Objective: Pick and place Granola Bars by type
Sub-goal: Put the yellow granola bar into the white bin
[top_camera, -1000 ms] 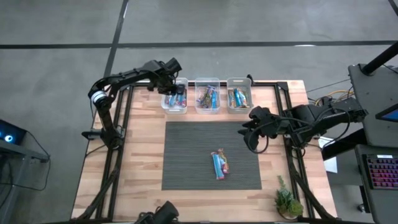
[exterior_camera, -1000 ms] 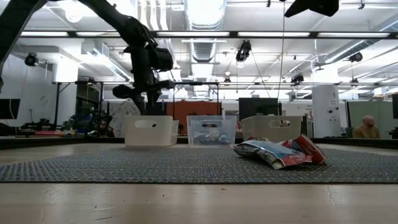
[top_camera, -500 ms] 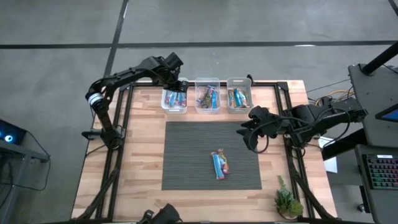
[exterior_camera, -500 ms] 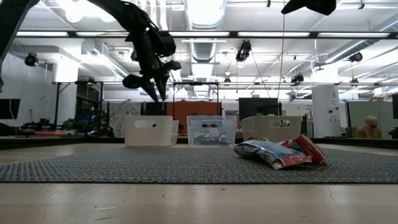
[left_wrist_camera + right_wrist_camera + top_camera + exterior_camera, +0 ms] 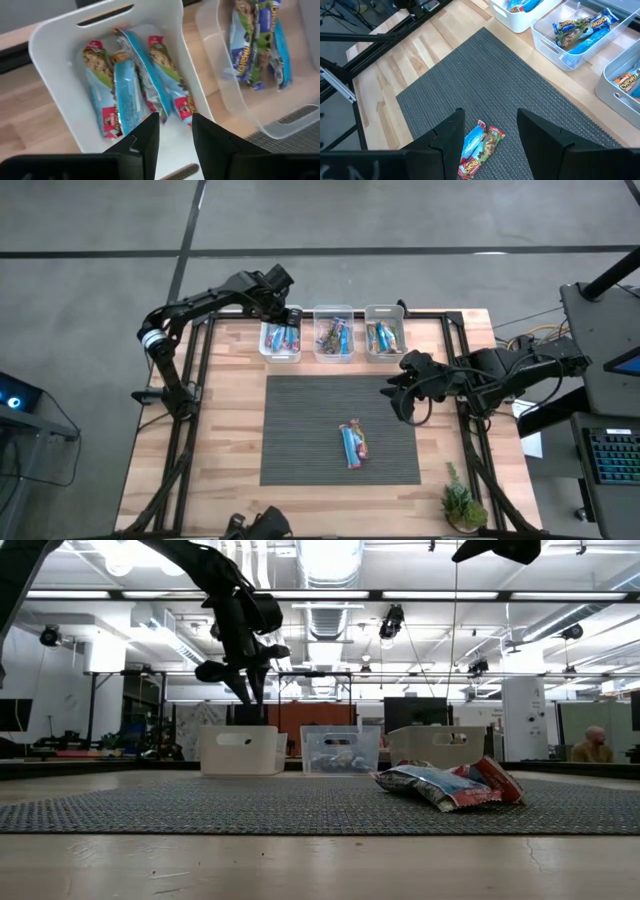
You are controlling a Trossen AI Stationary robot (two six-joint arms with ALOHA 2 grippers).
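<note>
The left gripper (image 5: 291, 313), fingers parted and empty, is held above the white bin (image 5: 281, 340) at upper centre, where red-labelled granola bars (image 5: 135, 90) are stacked. The right gripper (image 5: 398, 400), partly open, is poised right of centre over the grey mat (image 5: 300, 430); two bars (image 5: 353, 443) are left lying below centre.

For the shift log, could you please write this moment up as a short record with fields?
Left gripper: open, empty, above the left white bin
Right gripper: open, empty, over the mat's right edge
Mat: one pair of bars lying together
Left white bin: red-and-blue bars
Middle clear bin: green-and-blue bars
Right white bin: orange-and-blue bars
</note>
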